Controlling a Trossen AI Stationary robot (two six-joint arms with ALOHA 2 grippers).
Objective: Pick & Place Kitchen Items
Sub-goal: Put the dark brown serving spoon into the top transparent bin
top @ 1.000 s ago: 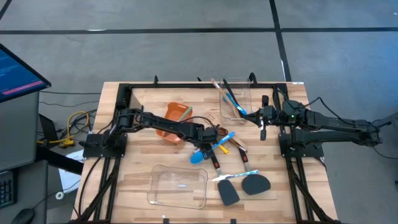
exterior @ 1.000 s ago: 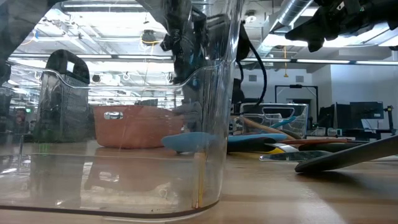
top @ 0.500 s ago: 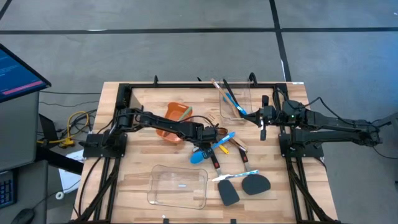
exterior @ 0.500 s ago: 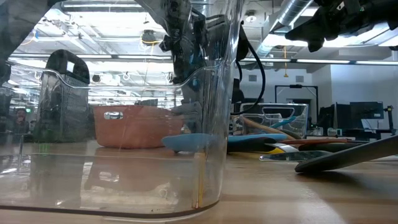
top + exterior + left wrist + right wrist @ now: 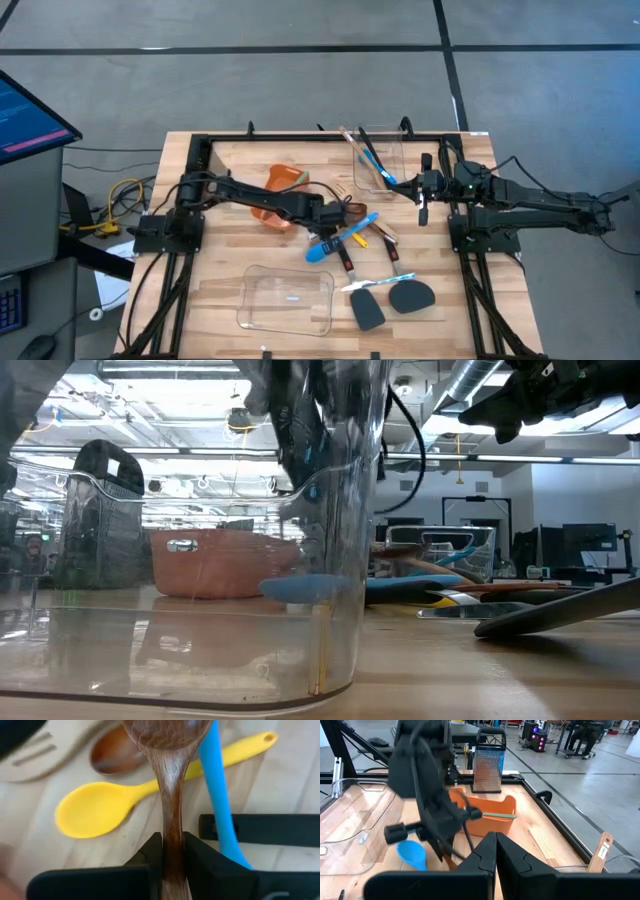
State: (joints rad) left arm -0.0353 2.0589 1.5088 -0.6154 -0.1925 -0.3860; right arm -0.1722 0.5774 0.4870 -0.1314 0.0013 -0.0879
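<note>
Left wrist view shows the left gripper [image 5: 172, 857] pinched on the wooden spoon's [image 5: 170, 795] thin handle, mid-table among the utensils, so lifting may swivel its heavy bowl and drag the yellow spoon [image 5: 125, 800] and blue spoon [image 5: 217, 795] along.

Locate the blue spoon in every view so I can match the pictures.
High view: blue spoon at table centre, right of the orange bin.
Low view: bowl mid-picture, right of the bin.
Left wrist view: only its handle, beside the wooden spoon.
Right wrist view: bowl, nearer than the bin.
Shared landmark: the orange bin, absent only from the left wrist view.
</note>
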